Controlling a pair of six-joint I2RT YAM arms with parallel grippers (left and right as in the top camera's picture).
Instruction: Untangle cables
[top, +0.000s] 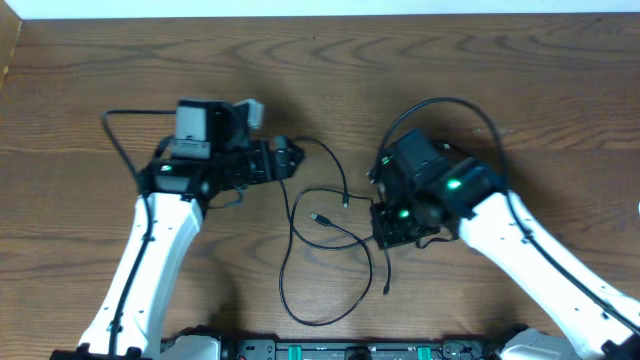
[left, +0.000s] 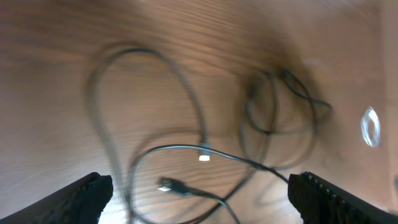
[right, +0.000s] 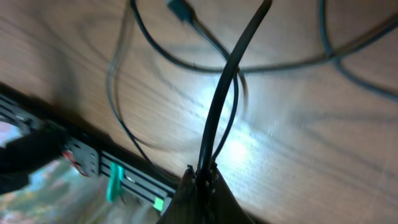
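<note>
Thin black cables (top: 322, 222) lie looped and crossed on the wooden table between my two arms, with a small plug (top: 319, 216) in the middle. My left gripper (top: 290, 158) stands wide open at the upper left end of the loops, holding nothing. In the left wrist view its fingers (left: 87, 198) flank a plug (left: 169, 185) and blurred strands of the cables (left: 186, 93) on the wood below. My right gripper (top: 383, 226) is shut on a black cable (right: 225, 87), which runs straight up out of its closed fingertips (right: 204, 177).
A black rail (top: 330, 350) runs along the table's front edge, also seen in the right wrist view as the rail (right: 93, 160). Thicker arm cables (top: 450, 104) (top: 116, 138) arc above the right wrist and left of the left arm. A small shiny object (left: 370, 126) lies far right.
</note>
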